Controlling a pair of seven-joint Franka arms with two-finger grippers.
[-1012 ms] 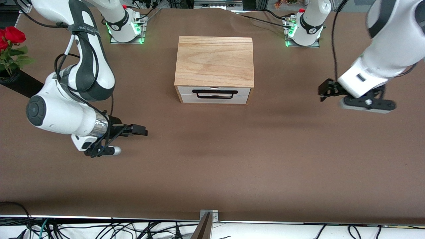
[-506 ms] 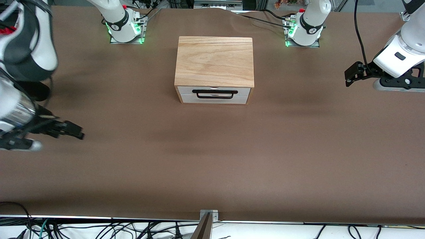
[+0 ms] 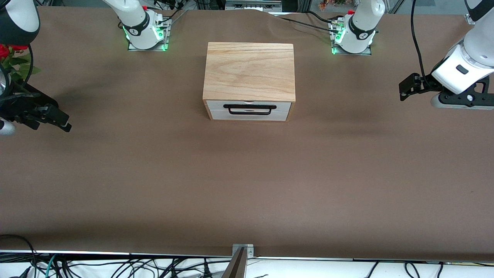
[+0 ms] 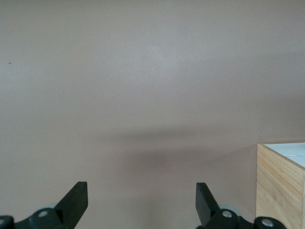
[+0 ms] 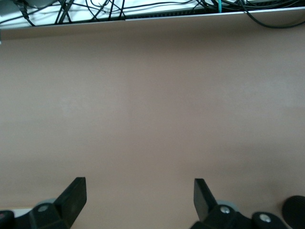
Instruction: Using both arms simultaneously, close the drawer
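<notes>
The oak box [image 3: 249, 71] stands mid-table between the arm bases. Its drawer [image 3: 216, 105], a white front with a long black wire handle [image 3: 249, 109], sits pushed in, flush with the box face. My left gripper [image 3: 403, 88] hangs open and empty over the table at the left arm's end, well apart from the box; its wrist view shows spread fingers [image 4: 76, 198] and a corner of the box [image 4: 279, 183]. My right gripper [image 3: 63, 121] hangs open and empty over the right arm's end; its wrist view shows spread fingers [image 5: 76, 193] above bare table.
A plain white strip [image 3: 249, 116] lies under the drawer front. Red roses [image 3: 11, 58] stand at the right arm's end of the table. Cables [image 3: 115, 266] run along the table edge nearest the camera.
Both grippers have swung outward from the box toward their own table ends; the right one moved much the farther. The drawer has not moved.
</notes>
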